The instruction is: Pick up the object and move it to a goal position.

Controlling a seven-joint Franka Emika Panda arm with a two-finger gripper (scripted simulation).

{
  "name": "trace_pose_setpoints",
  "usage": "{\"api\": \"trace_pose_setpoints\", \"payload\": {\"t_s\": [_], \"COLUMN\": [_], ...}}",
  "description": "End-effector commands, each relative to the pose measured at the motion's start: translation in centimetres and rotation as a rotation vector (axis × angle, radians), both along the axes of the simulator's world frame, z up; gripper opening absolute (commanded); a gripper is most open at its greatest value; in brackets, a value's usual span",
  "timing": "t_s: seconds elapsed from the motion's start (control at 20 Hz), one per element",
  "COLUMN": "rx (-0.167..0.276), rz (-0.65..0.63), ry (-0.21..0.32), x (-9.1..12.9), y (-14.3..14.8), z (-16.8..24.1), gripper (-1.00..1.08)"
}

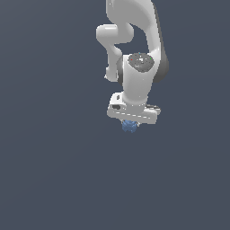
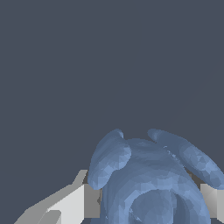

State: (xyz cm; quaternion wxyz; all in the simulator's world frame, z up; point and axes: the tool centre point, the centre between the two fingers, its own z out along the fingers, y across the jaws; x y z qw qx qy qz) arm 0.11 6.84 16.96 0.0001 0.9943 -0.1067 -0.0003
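Right now my main worry is the grip itself. In the wrist view the blue object (image 2: 153,183) sits between the two pale fingers (image 2: 83,202), one on each side and both apparently pressed against it, so I read the gripper (image 1: 130,124) as closed on the piece. From the exterior view the object (image 1: 129,126) pokes out just beneath the white hand, much narrower than the hand, so only a small part of it is caught.

What could go wrong: the surface is all rounded bulges and lobes, not flat faces. Flat pads on a knobbly curve touch at a few high spots, so I judge the piece could twist or squirt out if I swing the arm fast or stop hard. If it rotates in the grip, it may arrive at the goal skewed, or drop short.

I see no goal marker in either view, so I cannot judge how far there is to travel. I also cannot tell whether the object rests on the counter (image 1: 54,179) or hangs above it; the dark grey ground gives no shadow or edge.

Materials: the object looks matte, faceted, lumpy, with lighter blue patches. The fingers are smooth, boxy, light grey.
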Motion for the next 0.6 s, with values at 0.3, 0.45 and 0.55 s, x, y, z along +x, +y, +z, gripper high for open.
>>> {"api": "trace_pose_setpoints", "payload": {"t_s": [0.3, 0.45, 0.55], "rx": [0.0, 0.0, 0.0], "rz": [0.0, 0.0, 0.0], "ry": [-0.001, -0.001, -0.001], "x": [-2.4, -3.2, -3.7], "y": [-0.3, -0.3, -0.4], "z": [10.3, 13.9, 16.3], "gripper": [-1.0, -1.0, -1.0]}}
